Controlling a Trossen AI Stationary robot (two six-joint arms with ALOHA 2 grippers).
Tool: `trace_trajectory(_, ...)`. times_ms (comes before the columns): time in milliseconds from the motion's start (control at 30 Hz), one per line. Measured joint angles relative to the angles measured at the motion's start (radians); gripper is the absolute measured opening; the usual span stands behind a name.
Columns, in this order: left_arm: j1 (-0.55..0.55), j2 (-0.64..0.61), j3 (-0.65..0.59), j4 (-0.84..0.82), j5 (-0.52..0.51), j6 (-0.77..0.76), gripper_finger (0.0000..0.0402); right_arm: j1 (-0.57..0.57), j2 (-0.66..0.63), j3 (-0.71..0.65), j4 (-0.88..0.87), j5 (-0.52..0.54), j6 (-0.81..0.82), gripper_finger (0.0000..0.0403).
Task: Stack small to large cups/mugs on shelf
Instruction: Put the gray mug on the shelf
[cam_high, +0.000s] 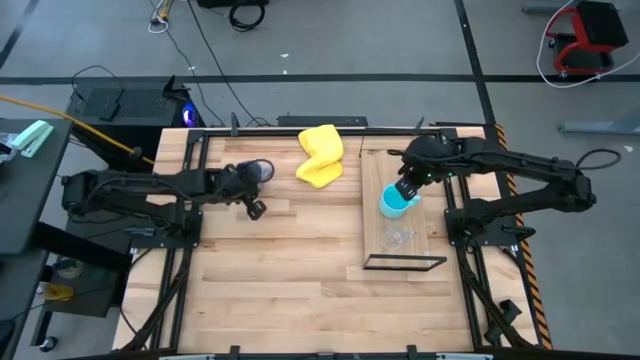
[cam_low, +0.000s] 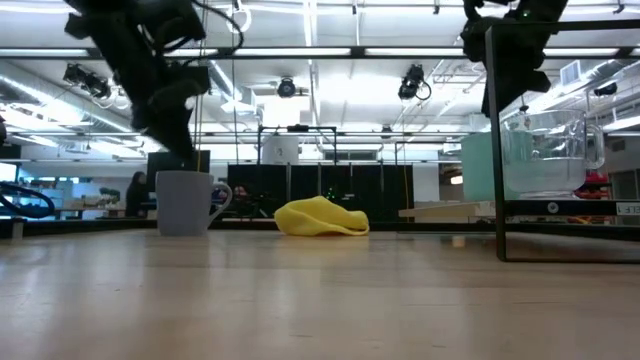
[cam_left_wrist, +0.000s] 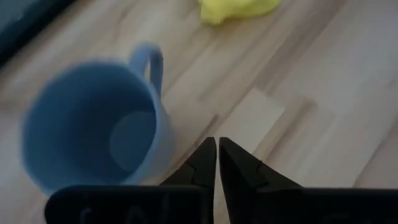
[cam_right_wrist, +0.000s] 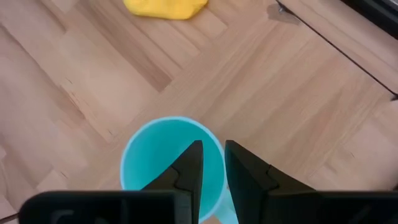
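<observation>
The grey-blue mug (cam_high: 260, 171) (cam_low: 184, 202) (cam_left_wrist: 93, 121) stands upright on its base on the tabletop. My left gripper (cam_high: 255, 207) (cam_left_wrist: 216, 149) is shut and hangs just beside the mug's wall, on its near side, without touching it. The cyan mug (cam_high: 396, 203) (cam_right_wrist: 149, 158) is over the shelf (cam_high: 372, 215) (cam_low: 560, 208), and my right gripper (cam_high: 405, 190) (cam_right_wrist: 213, 148) is part open above it. On the same board, nearer the table's near edge, the clear glass cup (cam_high: 398, 237) (cam_low: 550, 150) stands upright on its base. My right gripper hovers above the cyan mug's rim, with neither finger (cam_right_wrist: 189, 165) inside the mug. The fingers come from above, pointing down. The mug is upright with its mouth up; I cannot tell whether its base rests on the shelf board.
A crumpled yellow cloth (cam_high: 321, 155) (cam_low: 320, 217) lies on the table between the two arms, near the far edge. The shelf's thin black frame (cam_high: 405, 262) (cam_low: 495, 140) rises around the board. Bare planks (cam_high: 300, 270) fill the table's near half.
</observation>
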Motion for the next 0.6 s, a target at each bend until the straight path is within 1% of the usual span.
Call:
trace_trajectory(133, 0.028, 0.000, 0.101, -0.095, 0.000, 0.054, 0.0023, 0.001, -0.005, 0.000, 0.001, 0.000, 0.000, 0.0075)
trace_trajectory(233, 0.053, 0.000, 0.170, -0.231, 0.002, 0.046, 0.0027, 0.001, -0.005, 0.000, 0.001, 0.000, -0.003, 0.0075)
trace_trajectory(333, 0.102, 0.005, 0.214, -0.366, 0.043, 0.027, 0.0039, 0.001, -0.003, 0.000, 0.001, 0.000, -0.021, 0.0075)
trace_trajectory(400, 0.140, 0.009, 0.218, -0.414, 0.096, 0.025, 0.0051, 0.001, -0.003, 0.000, 0.001, 0.000, -0.032, 0.0075)
trace_trajectory(500, 0.184, 0.008, 0.196, -0.394, 0.188, 0.063, 0.0070, 0.001, -0.003, 0.000, 0.001, 0.000, -0.049, 0.0075)
trace_trajectory(600, 0.210, 0.010, 0.169, -0.346, 0.214, 0.129, 0.0090, 0.001, -0.003, 0.000, 0.001, 0.000, -0.052, 0.0075)
